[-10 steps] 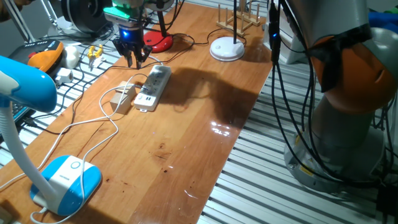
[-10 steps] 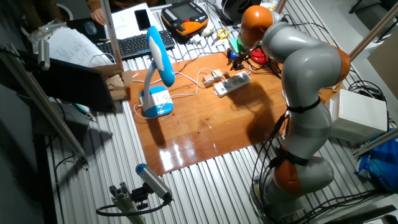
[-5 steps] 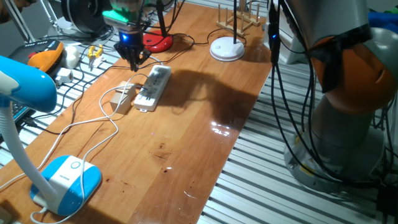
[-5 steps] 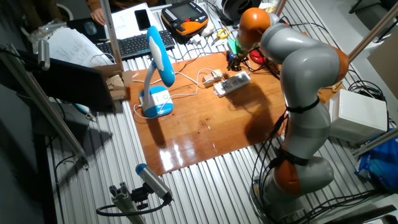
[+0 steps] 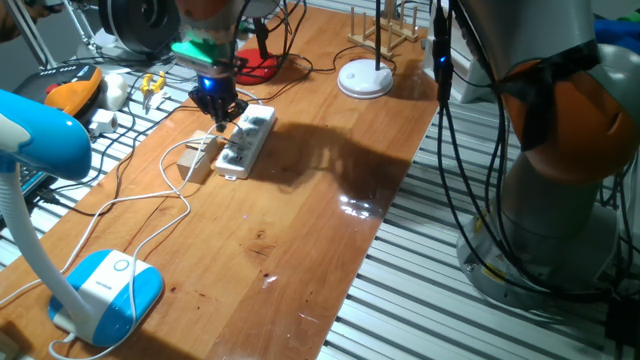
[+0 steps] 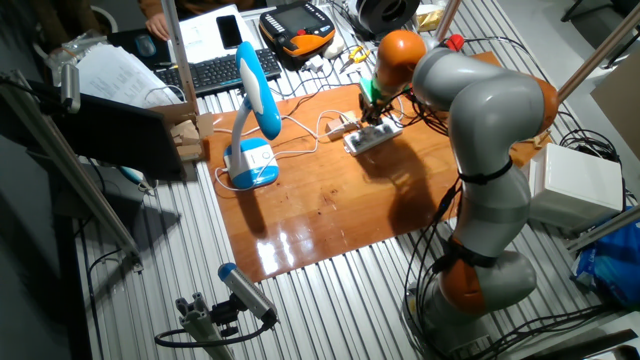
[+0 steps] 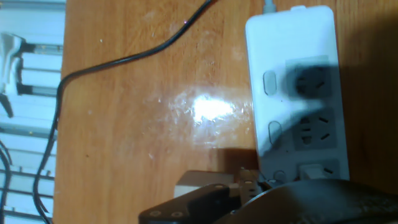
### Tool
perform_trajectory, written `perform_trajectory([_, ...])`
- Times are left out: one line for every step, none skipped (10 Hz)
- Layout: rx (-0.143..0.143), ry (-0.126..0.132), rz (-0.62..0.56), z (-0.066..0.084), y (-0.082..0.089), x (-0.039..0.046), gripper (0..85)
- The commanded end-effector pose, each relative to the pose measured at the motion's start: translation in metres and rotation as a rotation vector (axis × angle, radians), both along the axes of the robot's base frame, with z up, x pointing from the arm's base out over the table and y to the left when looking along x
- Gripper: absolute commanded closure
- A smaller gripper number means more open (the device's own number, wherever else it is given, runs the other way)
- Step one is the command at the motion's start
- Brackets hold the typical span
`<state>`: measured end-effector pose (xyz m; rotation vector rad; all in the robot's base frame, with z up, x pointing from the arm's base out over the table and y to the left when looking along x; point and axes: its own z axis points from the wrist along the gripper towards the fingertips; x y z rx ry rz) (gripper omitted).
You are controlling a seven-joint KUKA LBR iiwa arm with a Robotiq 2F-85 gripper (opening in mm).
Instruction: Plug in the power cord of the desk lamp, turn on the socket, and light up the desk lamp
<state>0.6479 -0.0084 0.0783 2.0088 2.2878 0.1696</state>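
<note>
Hovering gripper (image 5: 219, 109): sits right over the near-lamp end of the socket, fingers look pinched together with nothing between them, so I'd call it closed and empty, like it's set up to poke rather than grab.

Hand view: only a dark blob of the gripper at the bottom edge, can't read the fingers from there.

Socket (image 5: 246, 140): white flat power strip lying on the wooden table (image 5: 320, 190), long axis running crosswise to the robot. In the hand view the socket (image 7: 298, 99) shows small oval rocker buttons beside each outlet, and what looks like a white plug seated in the bottom outlet.

Socket handling, my guess: light hard plastic, smooth, will skid on the glossy wood if pushed sideways. Press straight down on a button, don't shove. No need to hold it.

Power cord (image 5: 150, 200): thin white cable snaking from the strip area back to the lamp base. Limp and floppy, no stiffness at all; the plug body is the only sensible place to take hold.

Wooden block (image 5: 195, 160): small tan thing just beside the strip, cable runs by it.

Desk lamp (image 5: 100, 290): light-blue and white oval base at the near corner, well apart from the strip, blue head at the left edge. Looks bottom-heavy, doesn't seem lit.

Other fixed view: most of the strip is in view, the gripper (image 6: 372, 108) is barely readable.
</note>
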Motion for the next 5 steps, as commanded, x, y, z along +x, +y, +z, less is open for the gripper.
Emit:
perform_trajectory([-0.013,0.01,0.009,0.0,0.0,-0.0015,85.0])
perform_trajectory([-0.018,0.016,0.023,-0.001,0.0,-0.0035,85.0])
perform_trajectory([-0.026,0.021,0.035,-0.003,0.0,-0.0058,85.0])
perform_trajectory([-0.035,0.021,0.047,-0.006,0.001,-0.0089,85.0])
perform_trajectory([-0.035,0.027,0.062,-0.006,0.001,-0.0119,85.0])
